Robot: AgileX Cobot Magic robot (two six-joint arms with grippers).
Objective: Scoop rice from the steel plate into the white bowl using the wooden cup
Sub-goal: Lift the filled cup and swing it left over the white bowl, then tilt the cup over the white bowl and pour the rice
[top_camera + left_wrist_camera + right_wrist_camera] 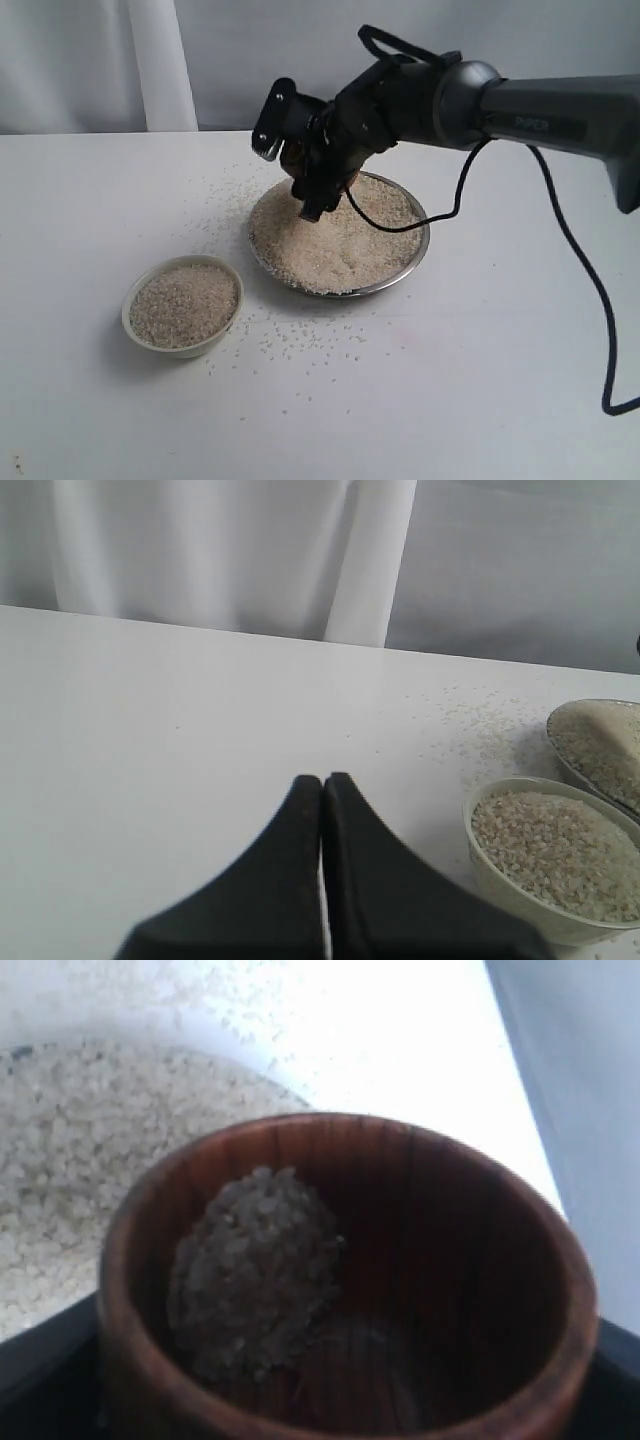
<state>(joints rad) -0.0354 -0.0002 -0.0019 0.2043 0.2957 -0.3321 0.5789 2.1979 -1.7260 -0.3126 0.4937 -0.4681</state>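
My right hand (318,175) is clamped round the wooden cup (350,1280), which is tilted with a clump of rice (250,1260) inside, above the steel plate (402,279) at its far-left rim. Its arm (545,123) faintly reads "PiPER". Left hand (322,780) — fingers pressed together, empty — hangs over the counter (450,400) near the rice-filled white bowl (180,350).

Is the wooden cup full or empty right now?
Partly filled: the wooden cup holds a small rice clump against one inner wall.
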